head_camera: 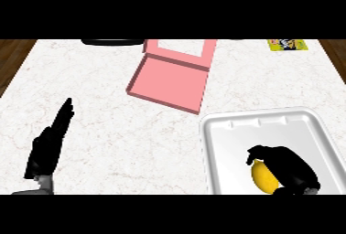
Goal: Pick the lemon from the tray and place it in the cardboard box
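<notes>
Fingers of the right hand curled over the lemon, apparently gripping its firm, smooth, rounded middle; left hand rested straight-fingered.

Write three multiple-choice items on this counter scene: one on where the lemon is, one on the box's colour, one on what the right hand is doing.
1. Where is the lemon?
A. in the white tray
B. in the box
C. on the bare counter

2. What colour is the box?
A. brown
B. pink
C. blue

3. What is the right hand doing?
A. resting flat, away from the tray
B. hovering over the box
C. curling round the lemon

Answers: 1 A, the lemon lies inside the tray's rim. 2 B, its walls and flap show pink. 3 C, its black fingers wrap the lemon; the left hand rests open at the view's left.
</notes>
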`<state>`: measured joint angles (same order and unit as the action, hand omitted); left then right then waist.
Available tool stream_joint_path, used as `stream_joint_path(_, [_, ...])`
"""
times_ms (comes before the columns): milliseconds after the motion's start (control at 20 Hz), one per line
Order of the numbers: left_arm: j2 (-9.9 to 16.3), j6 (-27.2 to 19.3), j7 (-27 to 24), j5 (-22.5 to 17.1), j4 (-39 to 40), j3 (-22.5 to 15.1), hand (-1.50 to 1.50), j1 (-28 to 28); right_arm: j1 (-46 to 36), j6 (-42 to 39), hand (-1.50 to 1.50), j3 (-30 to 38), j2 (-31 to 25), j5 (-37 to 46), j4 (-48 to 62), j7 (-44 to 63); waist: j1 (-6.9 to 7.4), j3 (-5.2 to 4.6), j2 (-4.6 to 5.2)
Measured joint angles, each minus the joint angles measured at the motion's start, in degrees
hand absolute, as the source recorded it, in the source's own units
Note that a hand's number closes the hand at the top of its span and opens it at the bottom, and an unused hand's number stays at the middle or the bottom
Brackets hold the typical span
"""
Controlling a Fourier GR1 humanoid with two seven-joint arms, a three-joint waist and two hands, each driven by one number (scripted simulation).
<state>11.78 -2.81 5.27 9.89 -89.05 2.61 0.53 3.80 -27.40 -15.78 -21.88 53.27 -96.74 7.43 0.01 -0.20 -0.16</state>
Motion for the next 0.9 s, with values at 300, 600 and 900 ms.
stream_joint_path(300, [-0.8, -0.5, -0.5, 0.7, 0.4, 0.2, 0.00, -0.1, 0.6, 8.8, 1.50, -0.6, -0.2, 5.7, -0.2, -3.0, -0.04, 0.06, 0.02])
stream_joint_path(600, [-1.1, 0.0, -1.0, 1.3, 2.4, 0.1, 0.00, -1.9, -9.5, 10.6, 1.50, 3.8, -0.7, 5.2, 6.4, -8.3, 0.92, 0.21, 0.39])
stream_joint_path(900, [-1.7, 1.3, -1.0, 1.3, 1.9, -1.6, 0.00, -3.9, -27.6, 11.4, 1.50, 10.4, -5.8, 2.3, 23.4, -19.3, 4.95, 0.40, 1.64])
